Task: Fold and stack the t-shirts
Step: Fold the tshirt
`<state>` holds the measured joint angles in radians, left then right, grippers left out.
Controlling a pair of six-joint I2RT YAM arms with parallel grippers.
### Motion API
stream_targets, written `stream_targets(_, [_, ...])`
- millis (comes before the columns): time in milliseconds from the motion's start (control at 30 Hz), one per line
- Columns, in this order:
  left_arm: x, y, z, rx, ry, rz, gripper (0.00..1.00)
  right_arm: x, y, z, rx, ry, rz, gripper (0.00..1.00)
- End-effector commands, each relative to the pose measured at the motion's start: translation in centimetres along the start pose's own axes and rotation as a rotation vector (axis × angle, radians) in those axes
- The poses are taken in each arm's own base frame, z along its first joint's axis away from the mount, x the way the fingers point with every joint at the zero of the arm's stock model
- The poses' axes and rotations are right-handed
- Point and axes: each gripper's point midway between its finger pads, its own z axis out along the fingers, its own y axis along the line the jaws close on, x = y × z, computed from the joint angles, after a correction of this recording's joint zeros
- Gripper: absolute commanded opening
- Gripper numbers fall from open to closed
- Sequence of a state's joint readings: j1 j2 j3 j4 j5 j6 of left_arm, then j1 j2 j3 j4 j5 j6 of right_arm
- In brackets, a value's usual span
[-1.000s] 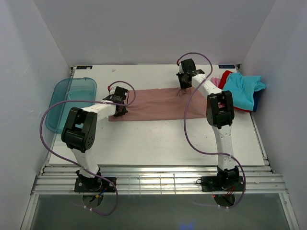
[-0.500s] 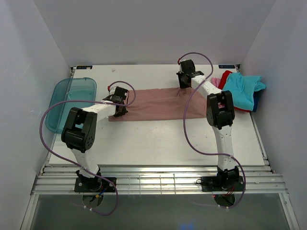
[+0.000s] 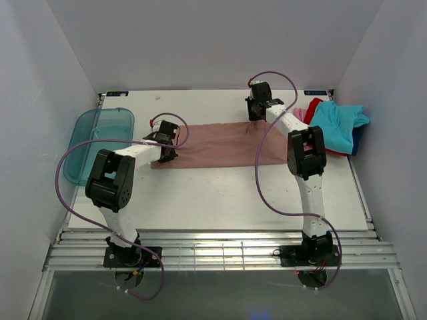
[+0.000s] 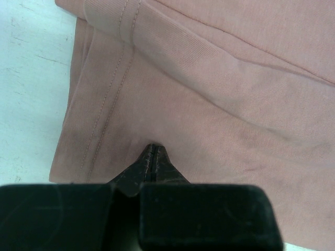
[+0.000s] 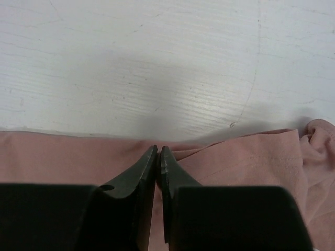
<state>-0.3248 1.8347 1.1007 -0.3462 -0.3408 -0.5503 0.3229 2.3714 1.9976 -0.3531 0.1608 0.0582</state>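
The dusty-pink t-shirt (image 3: pixel 220 143) lies folded into a long strip across the middle of the table. My left gripper (image 3: pixel 167 151) is at its left end; in the left wrist view its jaws (image 4: pixel 152 150) are shut with their tips down on the pink cloth (image 4: pixel 220 94). My right gripper (image 3: pixel 254 120) is at the strip's far edge, right of middle. In the right wrist view it (image 5: pixel 158 150) is nearly shut, with its tips just over the edge of the pink cloth (image 5: pixel 251 157). A heap of other t-shirts sits at the right: turquoise (image 3: pixel 337 123), red (image 3: pixel 312 105), dark blue (image 3: pixel 358 141).
A translucent teal tray (image 3: pixel 100 130) sits at the table's left edge. White walls enclose the table on three sides. Purple cables loop beside both arms. Bare white tabletop (image 5: pixel 157 63) lies beyond the shirt's far edge.
My right gripper has shifted slightly toward the far side of the table at the shirt's far edge. The left gripper and the shirt's left end have not moved.
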Motion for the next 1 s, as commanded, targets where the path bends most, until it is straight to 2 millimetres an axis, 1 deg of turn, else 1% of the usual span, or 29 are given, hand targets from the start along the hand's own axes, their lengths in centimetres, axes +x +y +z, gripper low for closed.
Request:
stream_targets(0, [6.9,3.5,1.5,-0.117,0.208,0.080,0.00,-3.5,0.6,-0.9,-0.014,-0.112,0.026,0.14])
stream_targets(33, [6.9,3.6,1.6,-0.117,0.210,0.081,0.00,-3.6,0.6,-0.9,-0.014,-0.120,0.034,0.16])
stream_targets(67, [7.0,3.6,1.5,-0.118,0.211,0.081,0.00,-3.7,0.5,-0.9,-0.009,-0.139,0.041,0.23])
stream_targets(100, [7.0,3.6,1.5,-0.117,0.212,0.081,0.00,-4.0,0.6,-1.0,-0.009,-0.156,0.045,0.27])
stream_targets(133, [7.0,3.5,1.6,-0.116,0.214,0.081,0.00,-4.1,0.4,-1.0,-0.002,-0.170,0.055,0.34])
stream_targets(167, [7.1,3.6,1.6,-0.116,0.216,0.082,0.00,-3.4,0.3,-0.9,-0.001,-0.170,0.059,0.47])
stream_targets(200, [7.1,3.5,1.6,-0.115,0.217,0.080,0.00,-5.1,0.3,-1.6,-0.002,-0.232,0.069,0.51])
stream_targets(233, [7.1,3.5,1.6,-0.115,0.217,0.080,0.00,-5.5,0.2,-1.8,0.002,-0.256,0.074,0.55])
stream_targets(267, [7.1,3.6,1.5,-0.115,0.217,0.080,0.00,-6.1,-0.1,-2.2,0.017,-0.280,0.079,0.56])
stream_targets(333, [7.2,3.6,1.5,-0.115,0.216,0.077,0.00,-7.9,-0.8,-4.0,0.047,-0.341,0.088,0.57])
stream_targets(367, [6.9,3.5,1.4,-0.112,0.208,0.073,0.00,-9.3,-1.1,-5.7,0.058,-0.387,0.090,0.57])
stream_targets(400, [6.8,3.4,1.3,-0.112,0.204,0.068,0.00,-9.0,-1.4,-6.2,0.075,-0.386,0.086,0.57])
stream_targets(433, [6.6,3.4,1.2,-0.111,0.199,0.064,0.00,-9.3,-1.7,-7.0,0.087,-0.402,0.086,0.57])
stream_targets(467, [6.3,3.4,1.1,-0.111,0.190,0.062,0.00,-10.7,-2.5,-9.6,0.117,-0.455,0.094,0.57])
stream_targets(500, [5.8,3.3,0.8,-0.106,0.174,0.060,0.00,-10.8,-2.7,-10.8,0.129,-0.476,0.081,0.57])
stream_targets(533, [5.5,3.3,0.7,-0.103,0.165,0.063,0.00,-9.2,-3.0,-10.9,0.145,-0.462,0.072,0.57])
stream_targets(567, [5.4,3.3,0.6,-0.105,0.161,0.069,0.00,-10.1,-3.8,-13.5,0.179,-0.504,0.085,0.57])
stream_targets(600, [5.3,3.6,0.7,-0.118,0.159,0.079,0.00,-9.7,-4.1,-14.4,0.195,-0.504,0.083,0.57])
stream_targets(633, [5.5,3.7,0.8,-0.124,0.166,0.095,0.00,-8.4,-4.5,-14.6,0.212,-0.478,0.083,0.57])
stream_targets(667, [5.7,3.9,0.9,-0.132,0.173,0.103,0.00,-7.9,-4.9,-15.9,0.227,-0.453,0.080,0.57])
stream_targets(733, [6.8,4.9,1.1,-0.182,0.207,0.116,0.00,-6.1,-5.0,-16.2,0.230,-0.379,0.078,0.55])
stream_targets(767, [7.2,5.3,1.1,-0.199,0.217,0.120,0.00,-3.9,-4.8,-16.1,0.215,-0.288,0.060,0.49])
stream_targets(800, [7.6,5.6,0.9,-0.214,0.230,0.127,0.00,-2.7,-4.5,-15.9,0.203,-0.243,0.056,0.42])
stream_targets(833, [8.2,6.1,0.8,-0.231,0.243,0.134,0.00,-1.6,-4.2,-15.6,0.188,-0.203,0.060,0.33])
stream_targets(867, [8.4,6.2,0.7,-0.234,0.248,0.140,0.00,0.2,-4.0,-14.9,0.183,-0.147,0.056,0.16])
stream_targets(900, [8.7,6.4,0.6,-0.243,0.256,0.147,0.00,1.9,-3.9,-14.5,0.180,-0.089,0.051,0.09])
stream_targets(933, [9.1,6.6,0.4,-0.249,0.262,0.154,0.00,3.2,-3.7,-14.0,0.178,-0.049,0.056,0.08])
stream_targets(967, [9.1,6.6,0.2,-0.251,0.263,0.155,0.00,4.9,-3.8,-13.1,0.182,0.001,0.056,0.08])
